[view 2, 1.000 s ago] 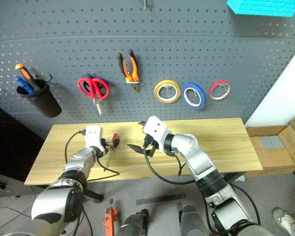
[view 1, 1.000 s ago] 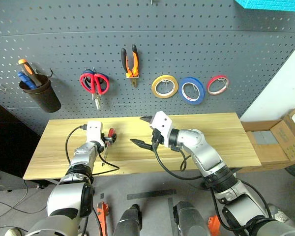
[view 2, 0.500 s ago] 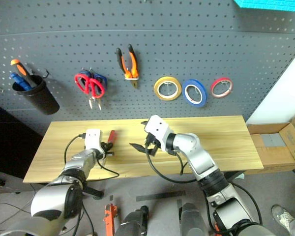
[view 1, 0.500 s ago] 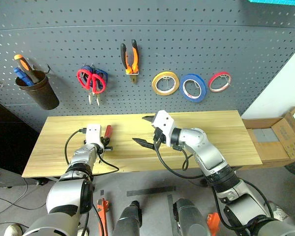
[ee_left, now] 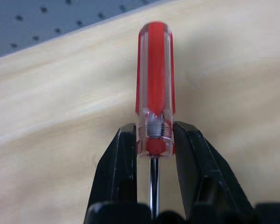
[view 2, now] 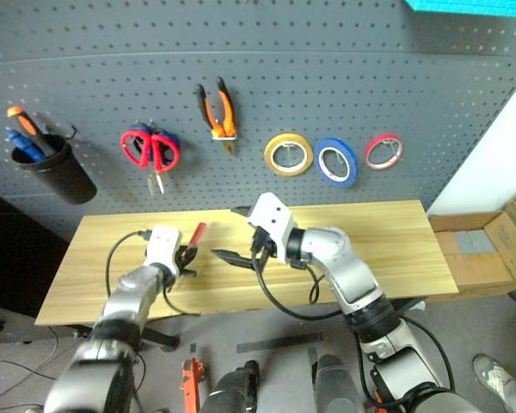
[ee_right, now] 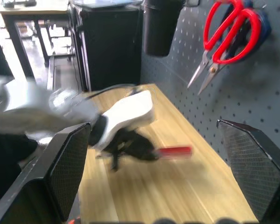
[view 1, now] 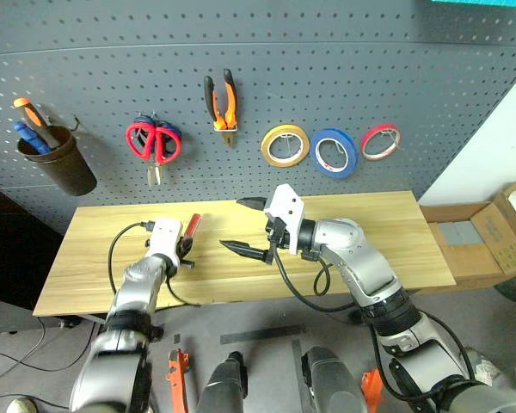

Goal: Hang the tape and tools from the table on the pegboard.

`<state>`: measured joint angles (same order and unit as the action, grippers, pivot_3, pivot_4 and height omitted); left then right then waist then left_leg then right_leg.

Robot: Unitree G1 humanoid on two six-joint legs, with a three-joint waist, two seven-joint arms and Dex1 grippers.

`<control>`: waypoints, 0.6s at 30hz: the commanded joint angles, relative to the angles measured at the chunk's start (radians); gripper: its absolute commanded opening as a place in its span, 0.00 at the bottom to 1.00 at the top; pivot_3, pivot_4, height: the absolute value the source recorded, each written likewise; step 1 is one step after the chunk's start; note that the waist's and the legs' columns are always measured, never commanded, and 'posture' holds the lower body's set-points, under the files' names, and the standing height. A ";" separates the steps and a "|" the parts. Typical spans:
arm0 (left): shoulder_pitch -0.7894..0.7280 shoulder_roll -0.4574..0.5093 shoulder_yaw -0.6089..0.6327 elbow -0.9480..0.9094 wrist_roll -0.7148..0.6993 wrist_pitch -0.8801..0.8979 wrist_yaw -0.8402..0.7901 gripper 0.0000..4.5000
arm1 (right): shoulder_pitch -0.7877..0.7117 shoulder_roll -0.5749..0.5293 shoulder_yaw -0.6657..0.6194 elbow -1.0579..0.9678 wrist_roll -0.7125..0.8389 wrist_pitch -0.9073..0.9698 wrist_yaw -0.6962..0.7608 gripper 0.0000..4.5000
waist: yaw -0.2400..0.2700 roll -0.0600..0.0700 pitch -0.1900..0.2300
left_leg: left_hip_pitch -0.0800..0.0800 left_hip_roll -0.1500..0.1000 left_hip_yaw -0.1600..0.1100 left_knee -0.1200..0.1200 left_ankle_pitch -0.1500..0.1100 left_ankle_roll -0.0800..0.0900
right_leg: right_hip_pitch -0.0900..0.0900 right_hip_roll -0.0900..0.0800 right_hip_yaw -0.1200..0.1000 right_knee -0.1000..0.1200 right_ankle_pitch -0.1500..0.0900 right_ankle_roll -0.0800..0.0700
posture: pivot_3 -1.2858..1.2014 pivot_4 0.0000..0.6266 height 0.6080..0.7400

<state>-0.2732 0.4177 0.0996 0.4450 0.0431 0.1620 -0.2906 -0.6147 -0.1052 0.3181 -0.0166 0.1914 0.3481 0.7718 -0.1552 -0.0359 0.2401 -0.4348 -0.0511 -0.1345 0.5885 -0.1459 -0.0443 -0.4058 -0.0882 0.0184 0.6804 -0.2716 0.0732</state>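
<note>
- The screwdriver (ee_left: 155, 88) is clamped in the left gripper (ee_left: 151, 140), the black fingers pressed on the collar where the red handle meets the metal shaft.
- In the head views it is seen at about 8 o'clock on the table (view 1: 387, 232), the handle pointing toward the pegboard (view 1: 327, 52).
- Whether it rests on the wood or is just lifted clear cannot be told.
- Handling, as judged: light, stiff, slim; the glossy plastic handle is likely slippery and free to pivot in a narrow pinch.
- A hold further up the handle would probably steady it better.
- The right gripper (view 1: 245, 225) is held above the table's middle, fingers spread wide with nothing between them, aimed toward the left gripper.
- Already on the board: red scissors (view 1: 153, 142) at 10 o'clock, pliers (view 1: 221, 101) at 11 o'clock, blue tape (view 1: 332, 152) just right of centre between a yellow roll (view 1: 285, 145) and a thin red roll (view 1: 379, 141).
- A dark cup (view 1: 53, 159) of other screwdrivers hangs at 9 o'clock.
</note>
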 commanded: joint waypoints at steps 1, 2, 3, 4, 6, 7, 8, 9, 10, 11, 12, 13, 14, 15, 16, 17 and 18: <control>0.139 0.078 0.078 -0.433 0.140 0.046 0.140 0.17 | -0.016 0.075 -0.060 -0.113 0.100 0.066 -0.063 1.00 | 0.006 -0.001 -0.001 | -0.001 0.001 0.000 -0.001 0.000 0.000 | -0.001 0.001 -0.001 0.000 0.000 0.000 | 0.47 0.23 1.00; 0.164 0.087 0.103 -0.501 0.156 0.057 0.162 0.17 | -0.023 0.090 -0.068 -0.124 0.113 0.078 -0.075 1.00 | 0.015 0.000 -0.001 | -0.001 0.004 0.000 -0.001 0.000 -0.001 | -0.001 0.002 -0.002 0.000 0.001 -0.001 | 0.47 0.22 1.00; 0.175 0.094 0.120 -0.544 0.165 0.069 0.176 0.17 | -0.029 0.099 -0.071 -0.127 0.118 0.083 -0.082 1.00 | 0.024 0.000 -0.002 | -0.001 0.005 0.000 -0.001 0.000 -0.001 | -0.001 0.004 -0.002 0.000 0.001 -0.003 | 0.48 0.22 1.00; 0.170 0.111 0.144 -0.576 0.176 0.071 0.194 0.17 | -0.039 0.110 -0.073 -0.127 0.120 0.084 -0.090 1.00 | 0.032 0.001 -0.005 | -0.001 0.006 0.001 -0.001 0.001 -0.002 | -0.001 0.005 -0.004 -0.001 0.002 -0.004 | 0.48 0.21 1.00; 0.118 0.158 0.188 -0.589 0.191 0.058 0.222 0.17 | -0.069 0.134 -0.082 -0.111 0.129 0.078 -0.104 1.00 | 0.049 0.002 -0.014 | 0.000 0.008 0.002 0.000 0.001 -0.003 | 0.000 0.007 -0.005 -0.002 0.002 -0.005 | 0.49 0.20 1.00; 0.078 0.184 0.206 -0.578 0.195 0.046 0.236 0.17 | -0.087 0.147 -0.089 -0.097 0.134 0.072 -0.112 1.00 | 0.057 0.002 -0.017 | 0.001 0.007 0.002 -0.001 0.001 -0.003 | 0.001 0.007 -0.005 -0.002 0.002 -0.005 | 0.49 0.19 1.00; 0.035 0.208 0.216 -0.555 0.198 0.035 0.247 0.17 | -0.105 0.157 -0.095 -0.083 0.138 0.066 -0.118 1.00 | 0.065 0.001 -0.017 | 0.002 0.007 0.003 0.000 0.002 -0.004 | 0.000 0.007 -0.006 -0.002 0.002 -0.005 | 0.49 0.19 1.00; -0.037 0.236 0.223 -0.508 0.194 0.016 0.261 0.17 | -0.129 0.170 -0.102 -0.060 0.139 0.052 -0.122 1.00 | 0.071 0.001 -0.019 | 0.002 0.007 0.003 0.000 0.002 -0.004 | -0.001 0.008 -0.007 -0.003 0.002 -0.005 | 0.49 0.19 1.00; -0.084 0.253 0.227 -0.475 0.191 0.004 0.270 0.17 | -0.144 0.179 -0.107 -0.045 0.138 0.042 -0.124 1.00 | 0.076 0.000 -0.020 | 0.002 0.007 0.003 0.000 0.002 -0.005 | 0.000 0.009 -0.007 -0.004 0.003 -0.004 | 0.49 0.19 1.00; -0.152 0.274 0.225 -0.423 0.186 -0.019 0.281 0.17 | -0.165 0.188 -0.113 -0.025 0.135 0.025 -0.127 1.00 | 0.080 -0.001 -0.021 | 0.002 0.007 0.002 0.001 0.003 -0.005 | 0.000 0.010 -0.009 -0.005 0.003 -0.004 | 0.49 0.19 1.00; -0.262 0.298 0.215 -0.323 0.180 -0.062 0.295 0.17 | -0.198 0.204 -0.123 0.011 0.127 -0.006 -0.138 1.00 | 0.083 -0.002 -0.022 | 0.002 0.007 0.002 0.001 0.004 -0.007 | 0.000 0.013 -0.009 -0.006 0.005 -0.004 | 0.49 0.19 1.00; -0.371 0.323 0.195 -0.210 0.183 -0.118 0.307 0.17 | -0.230 0.220 -0.132 0.044 0.122 -0.032 -0.148 1.00 | 0.089 -0.003 -0.023 | 0.002 0.008 0.002 0.001 0.004 -0.007 | 0.000 0.015 -0.009 -0.007 0.006 -0.005 | 0.49 0.19 1.00; -0.462 0.343 0.173 -0.104 0.191 -0.174 0.314 0.17 | -0.254 0.233 -0.139 0.069 0.118 -0.053 -0.156 1.00 | 0.093 -0.004 -0.024 | 0.002 0.009 0.001 0.001 0.005 -0.008 | 0.000 0.016 -0.010 -0.006 0.007 -0.006 | 0.49 0.20 1.00; -0.545 0.358 0.151 0.000 0.200 -0.226 0.321 0.17 | -0.273 0.244 -0.145 0.089 0.116 -0.073 -0.163 1.00 | 0.095 -0.005 -0.024 | 0.002 0.010 0.001 0.001 0.006 -0.010 | 0.000 0.018 -0.010 -0.006 0.008 -0.006 | 0.49 0.21 1.00; -0.611 0.367 0.132 0.091 0.206 -0.270 0.326 0.17 | -0.285 0.251 -0.147 0.103 0.116 -0.085 -0.167 1.00 | 0.095 -0.005 -0.024 | 0.001 0.011 0.001 0.001 0.007 -0.010 | 0.001 0.019 -0.010 -0.005 0.008 -0.006 | 0.49 0.21 1.00; -0.671 0.372 0.118 0.175 0.209 -0.310 0.333 0.17 | -0.293 0.257 -0.147 0.113 0.114 -0.094 -0.168 1.00 | 0.094 -0.005 -0.024 | 0.001 0.011 0.001 0.001 0.007 -0.010 | 0.001 0.019 -0.009 -0.005 0.008 -0.006 | 0.49 0.22 1.00; -0.732 0.376 0.102 0.258 0.214 -0.350 0.339 0.17 | -0.297 0.260 -0.144 0.119 0.115 -0.100 -0.169 1.00 | 0.094 -0.005 -0.024 | 0.001 0.011 0.003 0.001 0.007 -0.010 | 0.001 0.019 -0.008 -0.004 0.009 -0.007 | 0.48 0.23 1.00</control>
<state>-0.9608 0.7745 0.2233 0.6010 0.2428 -0.1097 0.0306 -0.8902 0.1278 0.1909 0.1040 0.2974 0.2803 0.6093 -0.0611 -0.0410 0.2158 -0.4334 -0.0405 -0.1308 0.5894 -0.1397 -0.0546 -0.4051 -0.0697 0.0112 0.6769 -0.2627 0.0657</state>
